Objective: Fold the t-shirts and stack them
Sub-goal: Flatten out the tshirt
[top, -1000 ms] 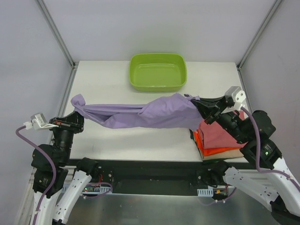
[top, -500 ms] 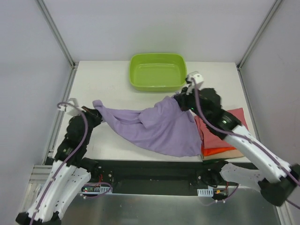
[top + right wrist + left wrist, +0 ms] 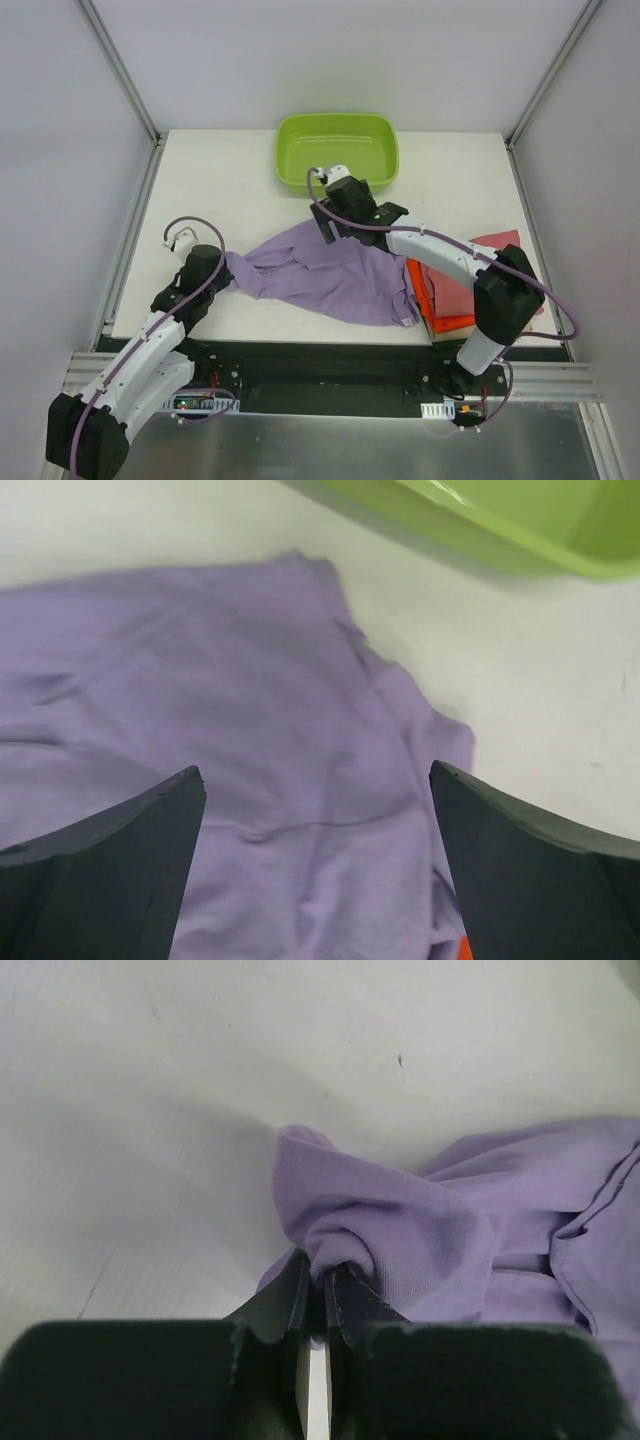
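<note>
I see the lilac t-shirt [image 3: 340,283] lying rumpled and unfolded across the middle of the bench [image 3: 220,180], its left end drawn into a bunched tail. Its right edge overlaps a folded stack: a rose-red t-shirt [image 3: 455,292] atop an orange t-shirt [image 3: 424,300].

A lilac t-shirt [image 3: 340,280], rose-red shirt [image 3: 452,298], orange shirt [image 3: 440,323], lime-green tub [image 3: 290,180], white table [image 3: 220,180].

Pretty clearly a robotics lab test cell, not anybody's home; bare white table [image 3: 220,170] boxed in by plain pale walls [image 3: 330,60] and aluminium frame posts [image 3: 118,68]; robot arms [image 3: 440,245] bolted to a metal rail [image 3: 330,382], exposed circuit boards [image 3: 200,402] and loose cabling [image 3: 548,300] everywhere.
</note>
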Available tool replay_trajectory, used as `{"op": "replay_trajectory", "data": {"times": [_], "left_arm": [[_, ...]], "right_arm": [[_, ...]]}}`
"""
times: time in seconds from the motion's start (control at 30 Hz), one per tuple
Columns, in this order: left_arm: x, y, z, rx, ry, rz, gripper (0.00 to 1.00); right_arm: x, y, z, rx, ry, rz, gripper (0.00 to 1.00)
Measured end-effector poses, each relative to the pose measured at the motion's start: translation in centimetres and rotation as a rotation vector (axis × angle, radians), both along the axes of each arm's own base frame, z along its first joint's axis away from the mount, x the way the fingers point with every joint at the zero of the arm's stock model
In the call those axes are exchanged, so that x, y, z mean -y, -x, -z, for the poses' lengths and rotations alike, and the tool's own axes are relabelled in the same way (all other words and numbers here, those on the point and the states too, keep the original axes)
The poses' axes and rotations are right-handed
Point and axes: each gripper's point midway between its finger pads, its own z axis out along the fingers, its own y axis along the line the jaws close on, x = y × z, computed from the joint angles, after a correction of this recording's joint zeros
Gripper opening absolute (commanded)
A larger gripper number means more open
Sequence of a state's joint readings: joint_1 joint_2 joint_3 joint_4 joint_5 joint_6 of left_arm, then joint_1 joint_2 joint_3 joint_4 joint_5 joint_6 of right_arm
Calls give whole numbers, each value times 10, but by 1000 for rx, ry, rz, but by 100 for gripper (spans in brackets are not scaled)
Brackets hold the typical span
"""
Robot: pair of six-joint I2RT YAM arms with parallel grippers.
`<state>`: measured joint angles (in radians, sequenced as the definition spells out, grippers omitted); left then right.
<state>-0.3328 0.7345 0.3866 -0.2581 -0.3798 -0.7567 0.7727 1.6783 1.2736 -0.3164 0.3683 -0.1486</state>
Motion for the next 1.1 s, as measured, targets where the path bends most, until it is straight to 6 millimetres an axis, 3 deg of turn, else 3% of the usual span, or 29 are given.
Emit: {"op": "replay_trajectory", "data": {"times": [0.07, 0.17, 0.23, 0.3, 0.47, 0.6, 0.7, 0.77, 0.83, 0.9, 1.03, 1.1], "left_arm": [[0, 0, -3, 20, 9, -2, 0], [0, -1, -8, 57, 24, -5, 0], [0, 0, -10, 73, 33, -7, 0], [0, 1, -8, 76, 35, -7, 0], [-1, 3, -5, 69, 34, -9, 0], [-1, 3, -2, 57, 30, -9, 0], [-1, 3, -1, 52, 29, -9, 0], [-1, 3, -1, 52, 29, -9, 0], [-1, 3, -1, 52, 29, -10, 0], [-1, 3, -1, 53, 28, -10, 0], [-4, 3, -1, 57, 18, -23, 0], [-5, 3, -2, 57, 15, -26, 0]], "right_arm": [[-30, 8, -17, 40, -35, -71, 96], [-68, 26, -22, 30, -76, -169, 96], [-90, 31, -12, 2, -86, -206, 97], [-105, 33, 12, -48, -72, -224, 99], [-112, 43, 67, -170, 2, -233, 96], [-109, 47, 88, -224, 43, -213, 89], [-104, 48, 93, -233, 57, -186, 81], [-100, 45, 92, -222, 70, -159, 72], [-97, 43, 92, -210, 79, -135, 56], [-92, 40, 92, -202, 85, -105, 45], [-84, 35, 93, -198, 90, -57, 4], [-79, 34, 96, -195, 95, -41, 1]]}}
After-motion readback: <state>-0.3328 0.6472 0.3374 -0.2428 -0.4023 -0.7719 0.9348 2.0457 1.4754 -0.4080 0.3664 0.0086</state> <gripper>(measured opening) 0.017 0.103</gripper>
